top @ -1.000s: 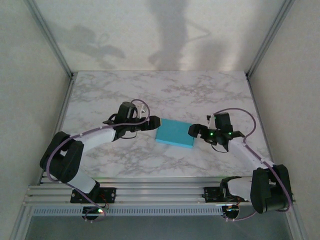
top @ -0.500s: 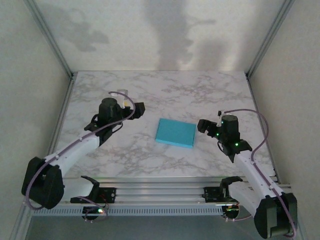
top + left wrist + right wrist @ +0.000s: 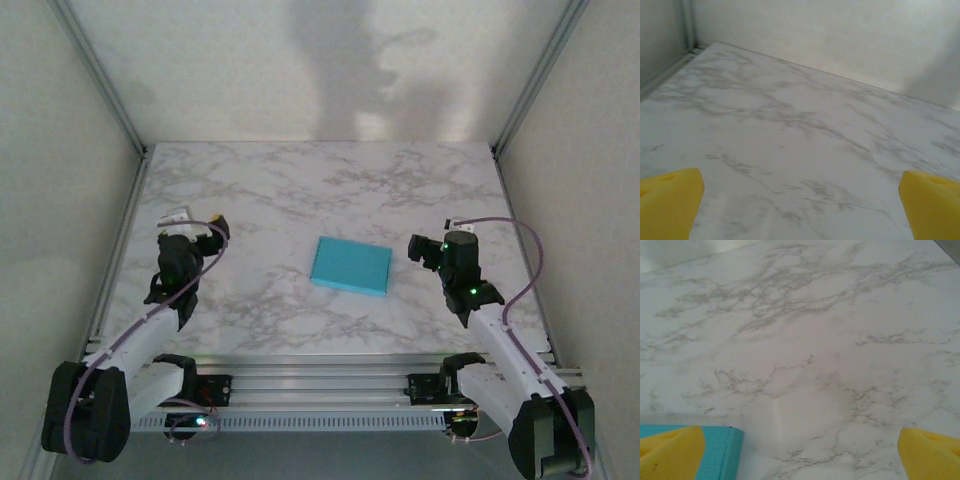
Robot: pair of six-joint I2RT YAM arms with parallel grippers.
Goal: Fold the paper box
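- Both arms have backed away from the paper box [image 3: 350, 265], which they flanked closely a second ago. The left arm has swung far out to the left side of the marble table [image 3: 300, 180], while the right has retreated only a little.
- The box has stayed put near the table's middle, lying flat with its turquoise face up. Its long axis runs roughly left to right, slightly skewed.
- The left gripper [image 3: 197, 222] stands wide open and empty, well apart from the box. Its wrist view shows yellow pads [image 3: 670, 200] over bare marble.
- The right gripper [image 3: 432, 240] is also spread wide and holds nothing. It sits near the box's right short edge, and a turquoise corner [image 3: 722, 455] shows beside its left pad [image 3: 670, 452].
- The box lies to the right gripper's left, so the right arm is much the nearer. The box looks closed, so the folding is probably done.
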